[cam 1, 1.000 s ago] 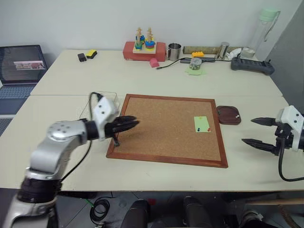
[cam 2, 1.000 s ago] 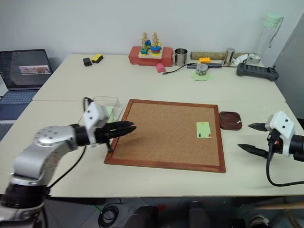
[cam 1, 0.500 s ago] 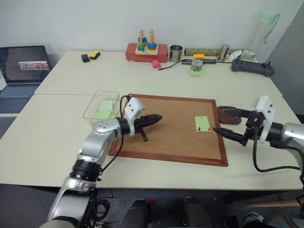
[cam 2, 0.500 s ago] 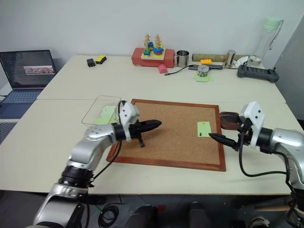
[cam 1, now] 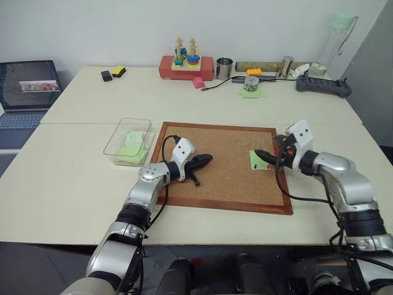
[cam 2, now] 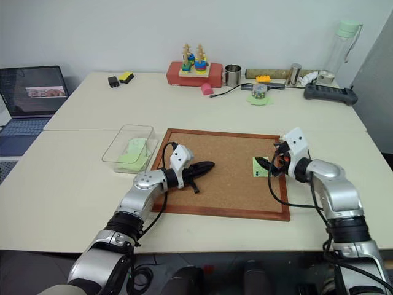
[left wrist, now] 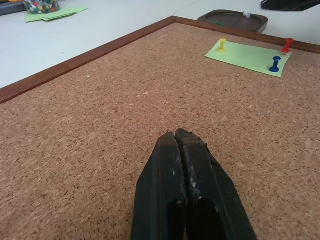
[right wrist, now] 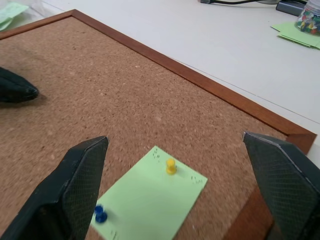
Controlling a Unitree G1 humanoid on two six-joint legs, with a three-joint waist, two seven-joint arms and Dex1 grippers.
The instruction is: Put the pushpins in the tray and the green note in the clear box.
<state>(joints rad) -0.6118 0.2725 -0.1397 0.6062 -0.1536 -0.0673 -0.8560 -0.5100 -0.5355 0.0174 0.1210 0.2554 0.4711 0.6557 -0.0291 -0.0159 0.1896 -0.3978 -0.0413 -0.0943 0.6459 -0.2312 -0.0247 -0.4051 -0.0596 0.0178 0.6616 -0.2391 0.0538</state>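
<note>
Your right gripper (right wrist: 175, 187) hangs wide open over the pale green square paper note (right wrist: 150, 197), pinned to the wood-framed corkboard (cam 1: 209, 178) by yellow (right wrist: 171, 165), blue (right wrist: 100, 214) and red pushpins (left wrist: 287, 45), while your left gripper (left wrist: 181, 145) rests shut mid-board.

no text, label or number can be read anywhere.

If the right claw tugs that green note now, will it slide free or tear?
Probably neither cleanly. The green note looks like thin paper lying flat on the corkboard, so likely floppy. A yellow pin, red pin and blue pin stand in it, so a tug would likely tear or buckle it.
</note>
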